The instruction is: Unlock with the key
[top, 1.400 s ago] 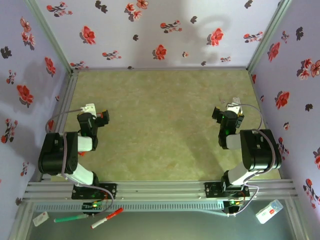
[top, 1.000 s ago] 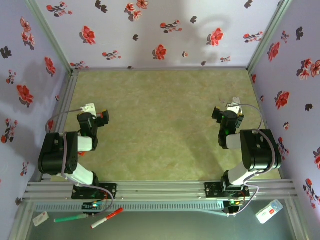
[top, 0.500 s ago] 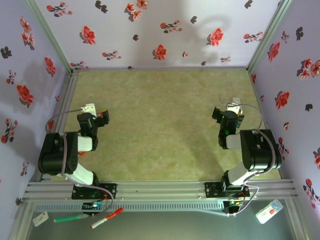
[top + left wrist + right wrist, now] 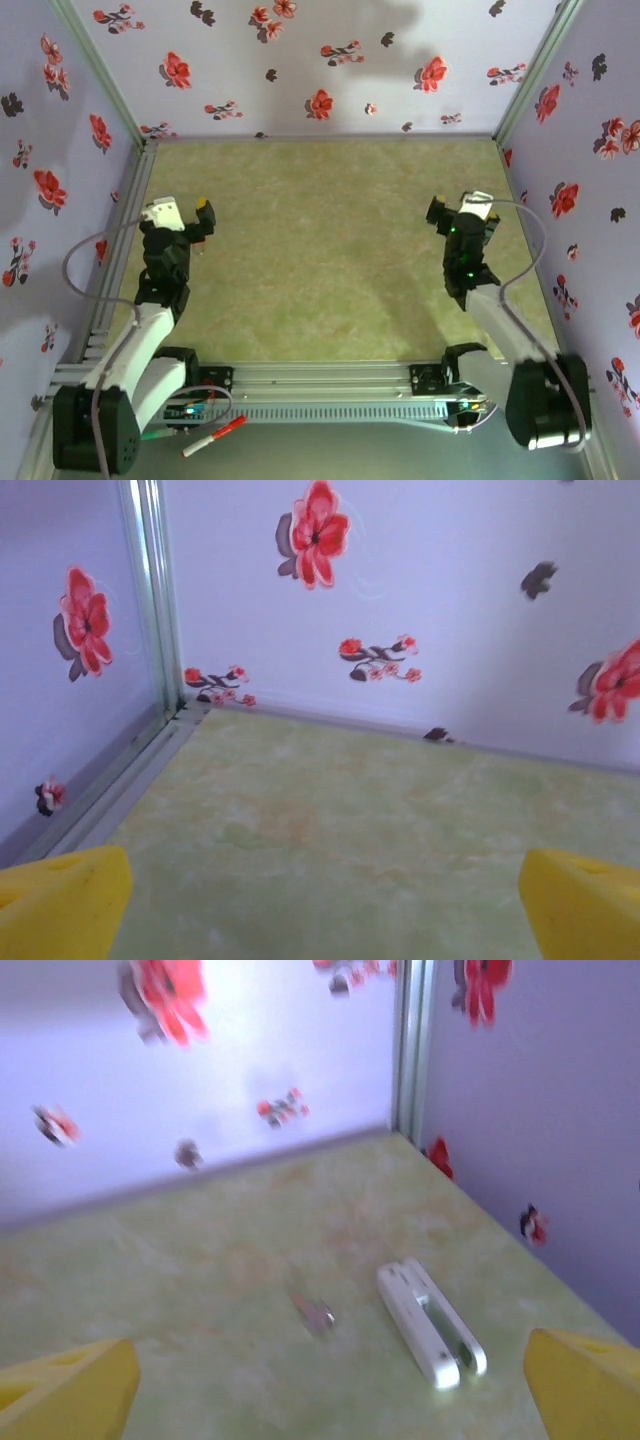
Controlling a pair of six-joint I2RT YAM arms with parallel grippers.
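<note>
In the right wrist view a small metal key (image 4: 315, 1315) lies flat on the green table, blurred. A white oblong lock (image 4: 430, 1325) lies just right of it, near the right wall. My right gripper (image 4: 325, 1400) is open, its yellow fingertips (image 4: 65, 1390) wide apart at the bottom corners, short of both things. From above, the right gripper (image 4: 445, 215) hangs over the table's right side. My left gripper (image 4: 200, 215) is over the left side, open, with bare table between its yellow fingertips (image 4: 60, 900).
Flowered walls close the table (image 4: 320, 250) on the left, far and right sides, with metal posts (image 4: 412, 1050) in the corners. A metal rail (image 4: 320, 380) carries both arm bases at the near edge. A red-capped pen (image 4: 213, 436) lies below the rail.
Both arms have unfolded from their tucked pose; the wrists lifted and the grippers shifted a little outward and away from the bases. Both grippers stayed open.
</note>
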